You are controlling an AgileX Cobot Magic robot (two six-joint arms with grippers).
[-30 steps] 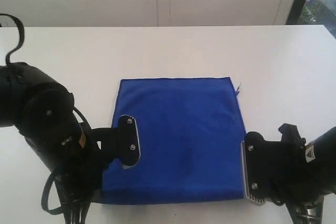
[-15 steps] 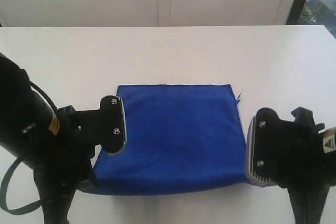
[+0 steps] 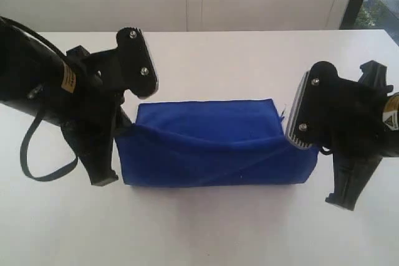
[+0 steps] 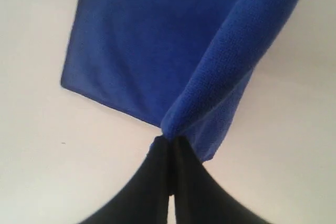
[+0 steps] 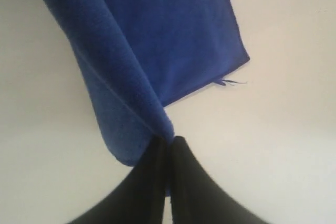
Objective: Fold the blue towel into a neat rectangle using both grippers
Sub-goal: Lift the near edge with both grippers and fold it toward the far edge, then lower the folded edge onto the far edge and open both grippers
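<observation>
Blue towel (image 3: 212, 147) lies mid-surface (image 3: 249, 60), near edge lifted in a sagging fold. The wrist views show the grips: left pincer (image 4: 169, 142) and right pincer (image 5: 169, 141) each pinch a towel corner tight. Loose thread (image 5: 231, 82) is clearest in the right wrist view.

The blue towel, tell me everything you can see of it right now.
The blue towel looks like deep royal-blue soft terry cloth, partly folded. Its far part lies flat on the white table. Its near edge is lifted and sags between two pinched corners, one in the shut left gripper, the other in the shut right gripper. A loose thread sticks out at the far right corner.
</observation>
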